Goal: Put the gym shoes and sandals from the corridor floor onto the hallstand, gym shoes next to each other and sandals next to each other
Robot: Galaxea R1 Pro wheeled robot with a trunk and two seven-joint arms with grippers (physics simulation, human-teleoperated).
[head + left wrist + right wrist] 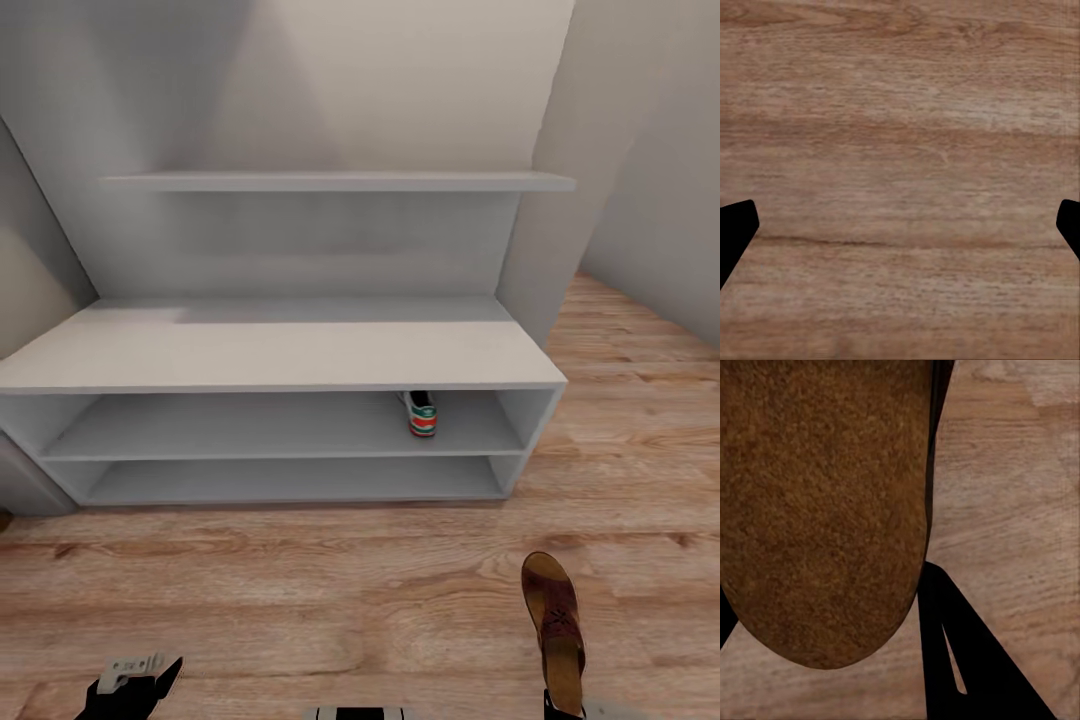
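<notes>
Holding one sandal point(554, 618) by its heel, low right in the head view, my right gripper point(562, 706) clamps it toe-forward toward the hallstand point(280, 360); my left gripper point(900, 232) hangs apart, empty.

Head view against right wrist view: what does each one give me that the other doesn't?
Head view alone: the wide white two-shelf hallstand with one cream-white, green-striped gym shoe on its upper shelf, and the left gripper low over the floor. Right wrist view alone: a close look at the sandal's fuzzy brown sole. Both: the flat brown sandal in the right gripper, above the wood-plank floor.
</notes>
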